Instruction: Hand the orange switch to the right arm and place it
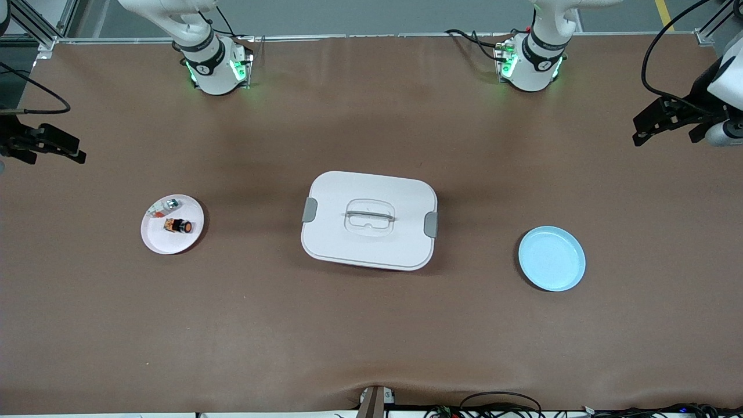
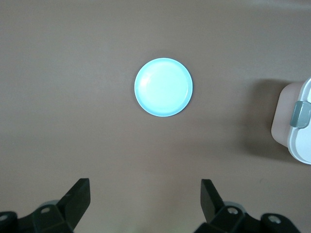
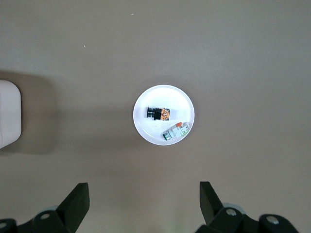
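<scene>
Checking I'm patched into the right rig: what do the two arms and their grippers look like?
Both arms are glossy white with black joint bands. The right arm's base and the left arm's base glow green, with black cables alongside. The left gripper and the right gripper each have two black wedge-shaped fingers on grey-and-black mounts with screw holes.

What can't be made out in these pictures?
- Inside of the white lidded box: lid shut, every view.
- Small silver-and-red piece on the white plate, beside the orange switch: too small to identify.
- Both arms' upper links: cut off by the front view's top edge.
</scene>
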You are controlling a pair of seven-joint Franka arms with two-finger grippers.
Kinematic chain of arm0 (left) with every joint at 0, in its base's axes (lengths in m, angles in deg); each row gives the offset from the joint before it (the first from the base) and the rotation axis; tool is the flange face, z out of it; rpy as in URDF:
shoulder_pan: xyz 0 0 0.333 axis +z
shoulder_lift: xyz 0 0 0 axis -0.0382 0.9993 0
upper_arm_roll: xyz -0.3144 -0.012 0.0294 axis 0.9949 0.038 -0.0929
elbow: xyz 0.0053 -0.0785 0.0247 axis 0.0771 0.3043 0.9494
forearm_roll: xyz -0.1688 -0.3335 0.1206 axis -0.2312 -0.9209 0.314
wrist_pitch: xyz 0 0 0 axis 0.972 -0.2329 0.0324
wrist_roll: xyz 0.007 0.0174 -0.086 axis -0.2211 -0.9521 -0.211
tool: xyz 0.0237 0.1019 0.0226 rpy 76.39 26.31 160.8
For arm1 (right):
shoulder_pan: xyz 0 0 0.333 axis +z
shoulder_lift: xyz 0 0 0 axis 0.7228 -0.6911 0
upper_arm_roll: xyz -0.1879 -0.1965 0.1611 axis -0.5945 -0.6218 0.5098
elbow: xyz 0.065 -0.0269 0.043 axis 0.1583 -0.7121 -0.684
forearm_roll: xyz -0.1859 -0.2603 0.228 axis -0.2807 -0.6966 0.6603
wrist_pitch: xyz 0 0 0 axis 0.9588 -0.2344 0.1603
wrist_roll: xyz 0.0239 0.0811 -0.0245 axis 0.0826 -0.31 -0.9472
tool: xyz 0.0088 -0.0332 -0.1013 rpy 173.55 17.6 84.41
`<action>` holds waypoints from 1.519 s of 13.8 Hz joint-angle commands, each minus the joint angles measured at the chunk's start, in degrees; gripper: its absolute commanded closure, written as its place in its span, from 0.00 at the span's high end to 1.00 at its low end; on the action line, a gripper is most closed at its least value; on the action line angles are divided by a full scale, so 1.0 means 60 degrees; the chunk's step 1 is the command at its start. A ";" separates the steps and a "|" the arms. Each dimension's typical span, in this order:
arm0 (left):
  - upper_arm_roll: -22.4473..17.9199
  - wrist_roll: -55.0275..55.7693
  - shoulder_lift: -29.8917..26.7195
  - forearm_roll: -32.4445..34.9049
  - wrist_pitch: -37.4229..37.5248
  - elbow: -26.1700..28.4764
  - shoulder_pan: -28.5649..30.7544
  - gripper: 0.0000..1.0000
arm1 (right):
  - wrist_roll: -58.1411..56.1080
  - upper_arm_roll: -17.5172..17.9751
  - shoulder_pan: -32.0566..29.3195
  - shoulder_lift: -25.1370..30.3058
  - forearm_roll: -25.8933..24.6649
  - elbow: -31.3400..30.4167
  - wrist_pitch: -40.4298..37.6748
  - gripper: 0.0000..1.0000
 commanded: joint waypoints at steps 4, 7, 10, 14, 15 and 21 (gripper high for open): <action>-0.0001 -0.0008 -0.0088 -0.0143 0.0248 -0.0165 0.0001 1.00 | 0.0094 0.0055 -0.0093 0.0797 0.0146 -0.0947 0.0258 1.00; -0.0001 -0.0008 -0.0029 -0.0128 0.0322 -0.0166 0.0001 1.00 | 0.0080 0.0055 -0.0180 0.0800 0.0146 -0.0950 0.0186 1.00; -0.0001 -0.0008 -0.0029 -0.0143 0.0322 -0.0166 -0.0013 1.00 | 0.0080 0.0114 -0.0297 0.0785 0.0131 -0.0833 -0.0018 1.00; -0.0001 -0.0008 -0.0015 -0.0128 0.0483 -0.0180 -0.0028 1.00 | 0.0065 0.0158 -0.0371 0.0799 0.0102 -0.0510 -0.0575 1.00; -0.0001 -0.0008 -0.0029 -0.0128 0.0498 -0.0180 -0.0028 1.00 | 0.0080 0.0158 -0.0356 0.0799 0.0087 -0.0510 -0.0576 1.00; 0.0013 -0.0023 -0.0029 -0.0143 0.0542 -0.0180 -0.0028 1.00 | 0.0094 0.0158 -0.0268 0.0829 0.0175 -0.0437 -0.0459 1.00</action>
